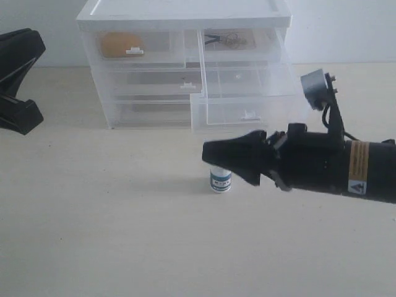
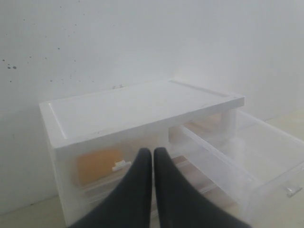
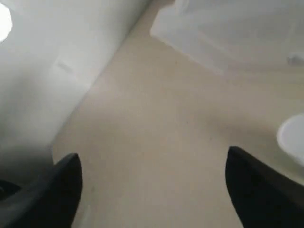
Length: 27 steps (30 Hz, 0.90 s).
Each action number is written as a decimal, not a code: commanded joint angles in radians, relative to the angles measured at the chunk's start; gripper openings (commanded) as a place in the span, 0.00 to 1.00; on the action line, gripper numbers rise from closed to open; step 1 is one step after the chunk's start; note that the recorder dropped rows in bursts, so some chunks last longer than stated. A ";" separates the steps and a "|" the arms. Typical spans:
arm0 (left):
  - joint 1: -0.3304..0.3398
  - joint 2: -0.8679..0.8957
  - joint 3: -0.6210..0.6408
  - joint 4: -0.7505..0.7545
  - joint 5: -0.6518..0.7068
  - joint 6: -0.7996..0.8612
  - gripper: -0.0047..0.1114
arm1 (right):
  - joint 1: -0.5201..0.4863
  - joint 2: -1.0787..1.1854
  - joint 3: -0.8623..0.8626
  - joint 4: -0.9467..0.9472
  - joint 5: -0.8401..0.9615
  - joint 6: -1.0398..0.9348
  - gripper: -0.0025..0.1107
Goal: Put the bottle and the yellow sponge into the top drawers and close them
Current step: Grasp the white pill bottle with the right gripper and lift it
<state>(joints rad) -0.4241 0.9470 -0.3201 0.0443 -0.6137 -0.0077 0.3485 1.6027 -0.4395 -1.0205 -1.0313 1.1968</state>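
The bottle (image 1: 220,180) stands upright on the tabletop (image 1: 111,235), its long axis vertical and its top hidden behind the right hand (image 1: 211,153), whose fingers (image 3: 61,190) are spread wide around nothing. Beyond it the right top drawer (image 1: 247,99) stands pulled out. The yellow sponge (image 1: 120,44) lies in the shut left top drawer (image 1: 162,43). The left hand (image 2: 153,156) faces the unit, fingers pressed together

Illumination is bright, diffuse, slightly washed out. The bottle (image 1: 220,180) casts a faint, soft shadow. The right wrist view is heavily blurred.
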 commanded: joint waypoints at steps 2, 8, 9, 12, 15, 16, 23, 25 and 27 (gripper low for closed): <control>-0.006 0.004 0.003 -0.011 -0.011 0.001 0.07 | 0.013 -0.006 0.091 0.068 0.114 -0.247 0.70; -0.006 0.004 0.003 -0.011 -0.012 0.001 0.07 | 0.274 0.082 -0.035 0.667 0.434 -0.872 0.70; -0.006 0.004 0.003 -0.011 -0.012 0.001 0.07 | 0.289 0.117 -0.073 0.684 0.449 -0.914 0.70; -0.006 0.004 0.003 -0.011 -0.011 0.001 0.07 | 0.289 0.244 -0.181 0.742 0.490 -0.972 0.70; -0.006 0.004 0.003 -0.011 -0.009 0.001 0.07 | 0.289 0.302 -0.223 0.762 0.515 -1.021 0.59; -0.006 0.004 0.003 -0.011 -0.009 0.001 0.07 | 0.289 0.302 -0.223 0.756 0.522 -1.021 0.46; -0.006 0.004 0.003 -0.011 -0.007 0.008 0.07 | 0.359 -0.088 -0.116 0.595 0.765 -0.739 0.02; -0.006 0.004 0.003 -0.011 -0.007 0.008 0.07 | 0.415 -0.258 -0.101 0.559 0.829 -0.695 0.02; -0.006 0.004 0.003 -0.011 -0.007 0.008 0.07 | 0.441 -0.394 -0.111 0.559 0.849 -0.702 0.02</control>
<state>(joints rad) -0.4241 0.9470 -0.3201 0.0443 -0.6137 -0.0056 0.7566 1.3655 -0.5520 -0.4318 -0.2198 0.4644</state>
